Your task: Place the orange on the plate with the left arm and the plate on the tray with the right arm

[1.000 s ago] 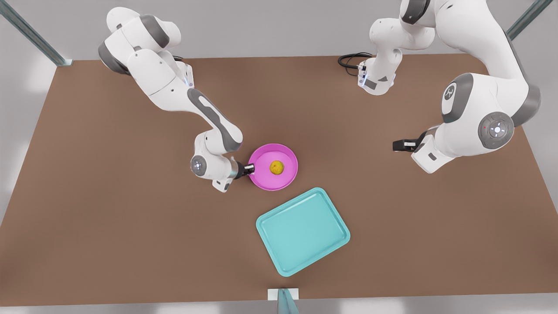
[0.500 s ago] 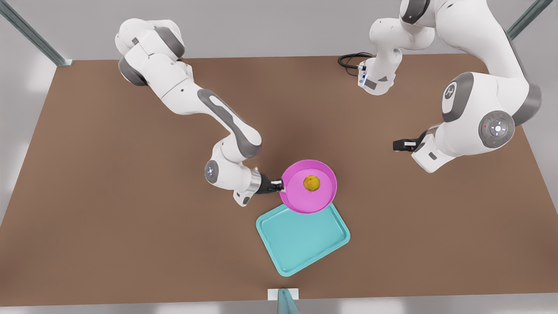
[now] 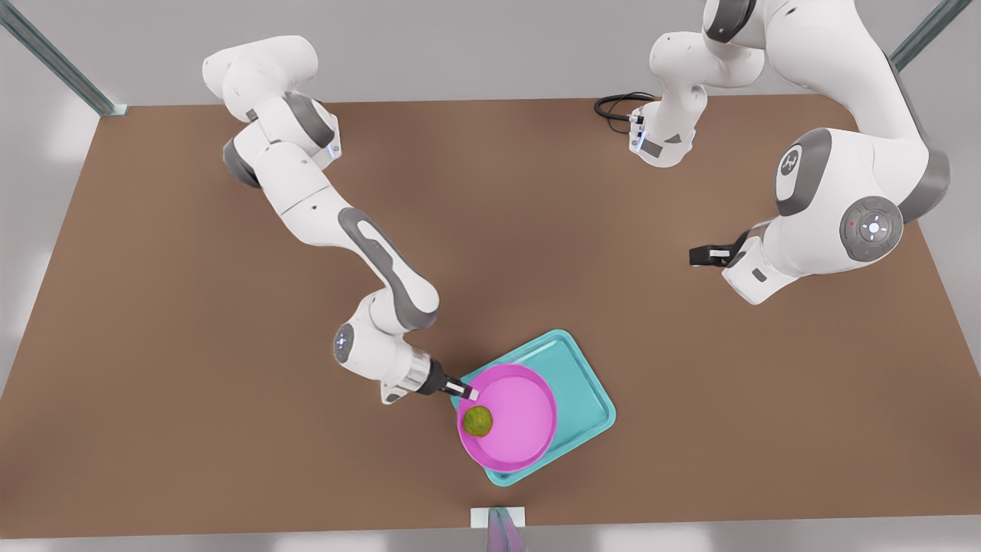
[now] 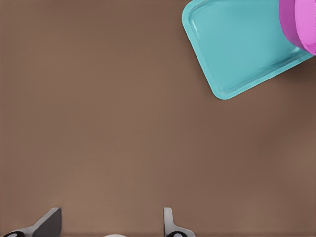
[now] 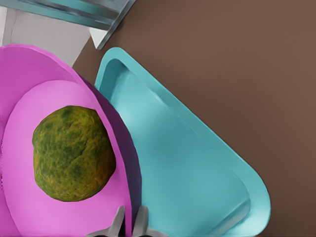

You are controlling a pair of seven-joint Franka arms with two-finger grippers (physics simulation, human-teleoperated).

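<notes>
The pink plate [image 3: 525, 418] hangs over the turquoise tray [image 3: 586, 383], covering its half on the front view's left and reaching past its near edge. My right gripper [image 3: 469, 392] is shut on the plate's rim, which shows between its fingertips in the right wrist view [image 5: 129, 220]. Inside the plate, close to that gripper, lies the mottled orange [image 3: 477, 421], large in the right wrist view [image 5: 73, 153] beside the plate's rim [image 5: 29, 64] and the tray [image 5: 187, 168]. My left gripper [image 3: 701, 255] waits open at the front view's right, its fingers spread [image 4: 111, 224], with the tray [image 4: 237, 44] and plate edge [image 4: 298, 19] far off.
The brown table [image 3: 191, 422] has bare room all around the tray. A black cable [image 3: 613, 107] lies at the back edge. A white bracket with a metal post [image 3: 497, 520] stands at the near edge, just beyond the tray.
My right gripper carried the plate from the table's middle toward the near edge and over the tray. The orange rolled across the plate to the gripper's side. The left arm stayed still.
</notes>
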